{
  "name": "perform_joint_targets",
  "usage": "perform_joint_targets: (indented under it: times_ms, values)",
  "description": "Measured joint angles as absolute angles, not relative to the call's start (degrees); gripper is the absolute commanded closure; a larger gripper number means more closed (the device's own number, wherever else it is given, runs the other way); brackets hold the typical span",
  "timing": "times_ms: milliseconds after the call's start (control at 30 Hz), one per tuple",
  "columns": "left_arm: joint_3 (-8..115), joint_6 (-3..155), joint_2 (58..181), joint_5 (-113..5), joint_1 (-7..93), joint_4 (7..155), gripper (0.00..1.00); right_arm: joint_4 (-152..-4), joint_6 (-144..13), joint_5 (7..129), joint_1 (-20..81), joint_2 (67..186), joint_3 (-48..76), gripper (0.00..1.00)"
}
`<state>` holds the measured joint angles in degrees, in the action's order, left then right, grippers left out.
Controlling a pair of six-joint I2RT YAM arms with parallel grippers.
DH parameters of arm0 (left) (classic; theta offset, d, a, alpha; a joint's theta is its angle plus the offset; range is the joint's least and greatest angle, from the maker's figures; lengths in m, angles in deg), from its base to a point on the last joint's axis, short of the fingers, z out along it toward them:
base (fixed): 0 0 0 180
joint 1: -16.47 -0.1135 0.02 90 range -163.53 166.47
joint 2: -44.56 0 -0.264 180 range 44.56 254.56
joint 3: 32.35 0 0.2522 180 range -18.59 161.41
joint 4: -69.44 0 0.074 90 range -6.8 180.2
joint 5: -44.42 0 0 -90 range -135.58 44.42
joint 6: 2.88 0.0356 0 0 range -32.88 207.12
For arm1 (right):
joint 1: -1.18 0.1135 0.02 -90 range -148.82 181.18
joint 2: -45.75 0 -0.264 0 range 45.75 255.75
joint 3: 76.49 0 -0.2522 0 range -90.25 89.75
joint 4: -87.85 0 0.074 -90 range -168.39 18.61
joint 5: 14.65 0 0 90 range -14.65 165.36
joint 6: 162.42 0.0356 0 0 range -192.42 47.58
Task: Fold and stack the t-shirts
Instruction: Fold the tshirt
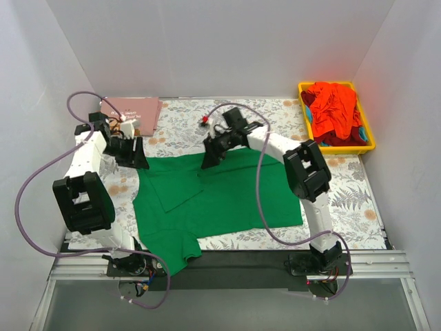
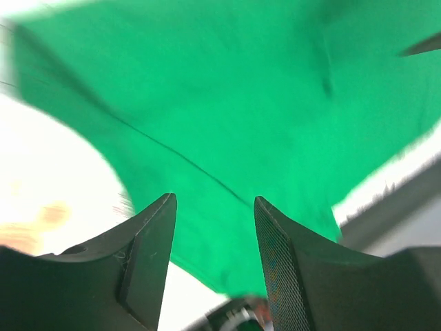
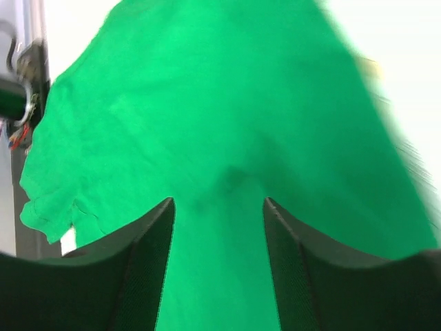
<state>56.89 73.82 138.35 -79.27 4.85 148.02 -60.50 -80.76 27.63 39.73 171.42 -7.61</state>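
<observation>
Top external view, left to right. A folded dusty pink t-shirt [image 1: 131, 114] lies at the far left corner of the grey-and-orange floral table covering [image 1: 344, 200]. No print on it can be read.

The left gripper [image 1: 136, 155] [image 2: 213, 200] is at the far left corner of the plain bright green cotton t-shirt [image 1: 227, 196] [image 2: 241, 89] [image 3: 227, 103]. Its fingers are spread with nothing between them. The green shirt lies flat at the table's centre, with one flap folded over its left half. One sleeve hangs over the near edge.

The right gripper [image 1: 210, 157] [image 3: 218, 201] is at the middle of the shirt's far edge, its fingers likewise spread and holding nothing. Neither gripper touches the cloth.

At the far right corner, a yellow rectangular plastic bin [image 1: 366, 121] holds crumpled red-orange t-shirts [image 1: 334, 103] heaped above its rim. Darker red cloth shows at the bin's near end.
</observation>
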Motion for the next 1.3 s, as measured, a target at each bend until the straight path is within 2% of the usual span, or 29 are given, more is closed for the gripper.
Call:
perform_joint_targets:
  times_ms: [267,433,600,700,1100,1300]
  values:
    - [65.6,66.0,149.5,-78.9,-0.3,136.5,0.55,-54.5,-83.9,31.5,19.7,166.5,-7.7,0.57]
    - [65.9,62.6,155.8,-76.9,-0.3,131.1,0.65,-49.8,-87.5,37.4,13.6,166.4,-7.7,0.65]
    - [62.8,61.3,156.7,-74.2,-0.3,126.2,0.71,-47.2,-90.6,41.6,11.8,168.2,-8.1,0.69]
    - [60.2,60.8,156.6,-74.1,-0.3,124.0,0.78,-46.2,-91.9,43.7,11.6,170.2,-8.1,0.71]
    - [56.7,55.7,156.6,-79.2,-0.3,118.9,0.8,-45.1,-94.0,47.7,11.7,173.1,-8.1,0.75]
    - [55.4,53.2,157.0,-78.8,-0.4,116.8,0.92,-45.1,-94.8,48.9,11.5,173.1,-8.3,0.82]
